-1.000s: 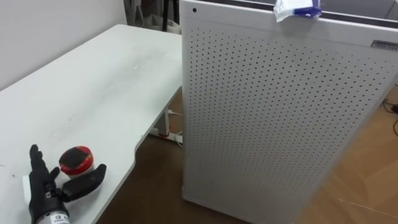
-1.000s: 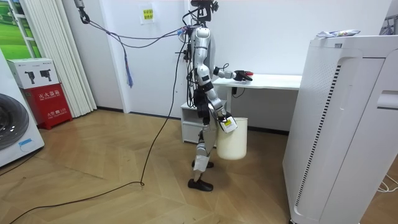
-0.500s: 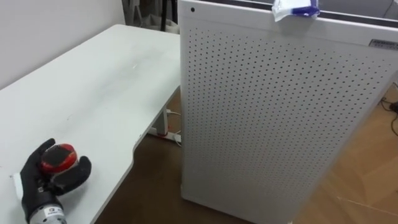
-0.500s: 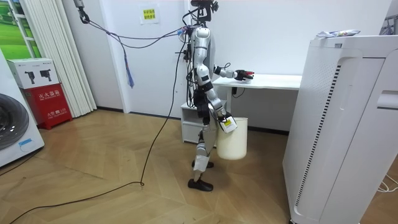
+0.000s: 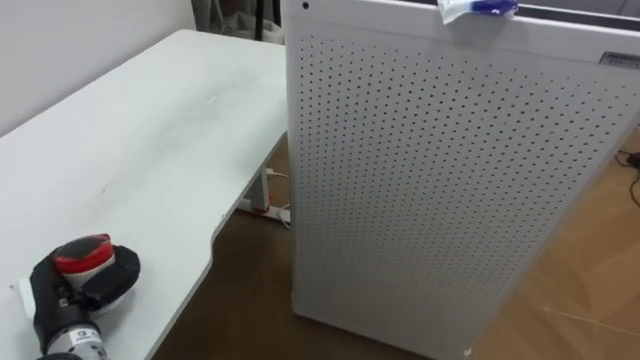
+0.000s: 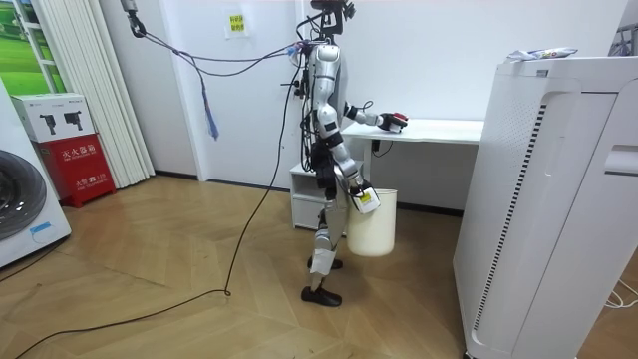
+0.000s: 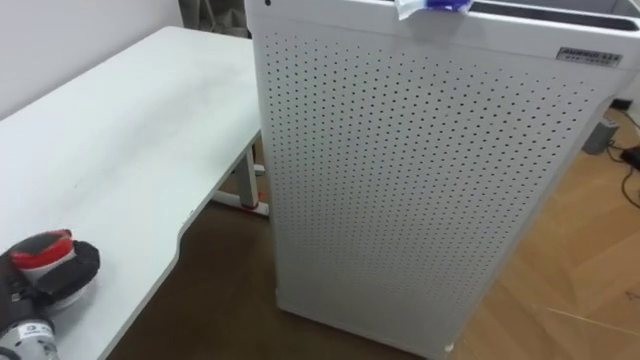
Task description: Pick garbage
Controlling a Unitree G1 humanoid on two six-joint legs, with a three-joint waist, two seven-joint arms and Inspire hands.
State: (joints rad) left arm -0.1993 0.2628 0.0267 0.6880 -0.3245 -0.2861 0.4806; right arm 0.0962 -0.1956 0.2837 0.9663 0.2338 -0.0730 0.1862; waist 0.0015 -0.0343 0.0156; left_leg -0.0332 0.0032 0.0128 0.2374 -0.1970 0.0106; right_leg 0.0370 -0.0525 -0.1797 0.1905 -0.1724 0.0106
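Left hand (image 5: 78,295) fingers clamped round the red-and-black rubbish (image 5: 82,254) at the table (image 5: 150,150) edge. Grab looks done. To do: carry it, drop in bin (image 6: 373,227) at right hand (image 6: 352,189). Wrapper (image 5: 476,8) atop white cabinet (image 5: 430,180) untouched.

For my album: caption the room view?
Robot at the white desk, left hand closed round a red piece of garbage.

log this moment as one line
left hand: curled round red-and-black item | where: over white table | right hand: at white bucket
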